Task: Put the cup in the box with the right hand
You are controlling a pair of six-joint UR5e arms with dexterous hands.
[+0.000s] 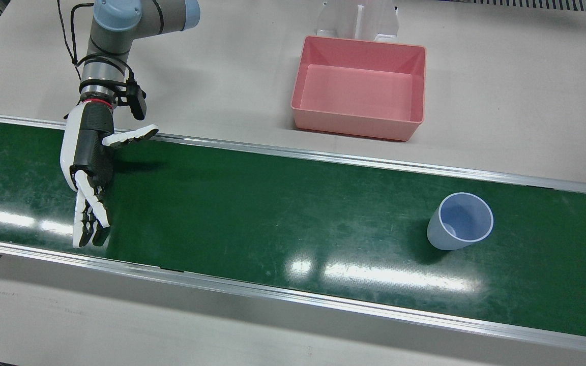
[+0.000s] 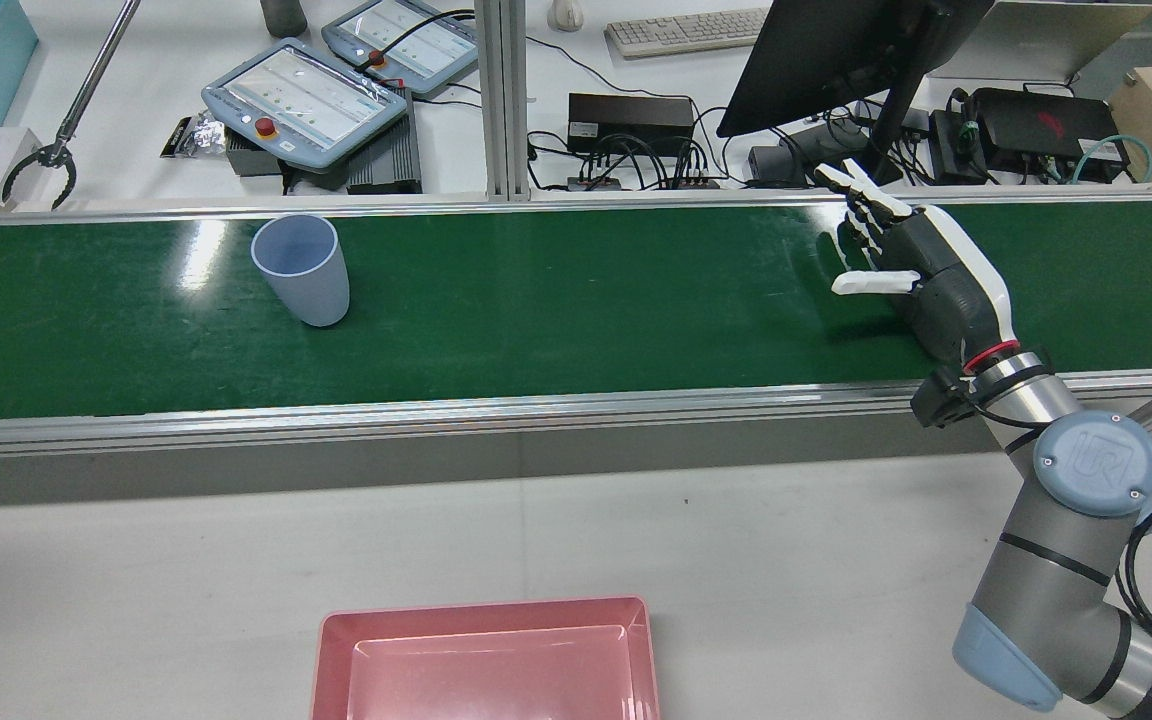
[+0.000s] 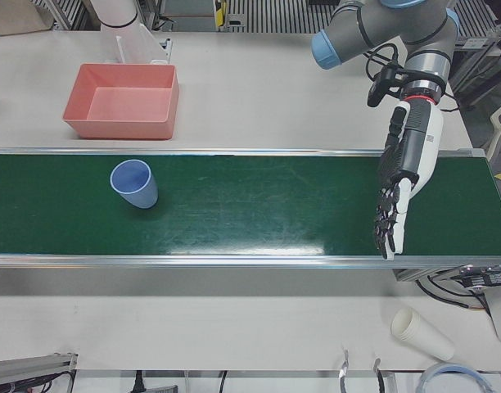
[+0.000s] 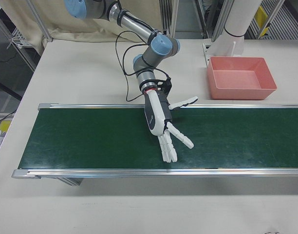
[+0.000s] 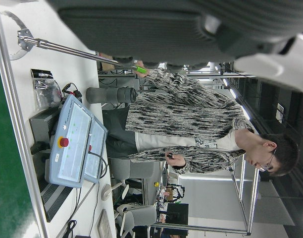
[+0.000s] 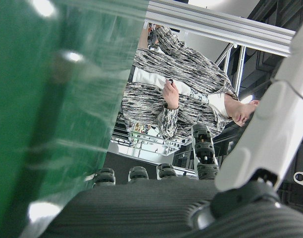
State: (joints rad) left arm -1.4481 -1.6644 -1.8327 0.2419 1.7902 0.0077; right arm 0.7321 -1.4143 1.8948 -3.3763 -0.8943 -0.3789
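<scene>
My right hand [image 1: 89, 168] hangs over the green conveyor belt [image 1: 252, 203] with fingers spread, grasping nothing. The blue cup [image 1: 460, 221] stands upright on the belt, well apart to the right in the front view; the pink box [image 1: 359, 86] waits on the table beyond. I judge I should approach sideways and wrap the cup's wall. My left hand is open and holds nothing.
</scene>
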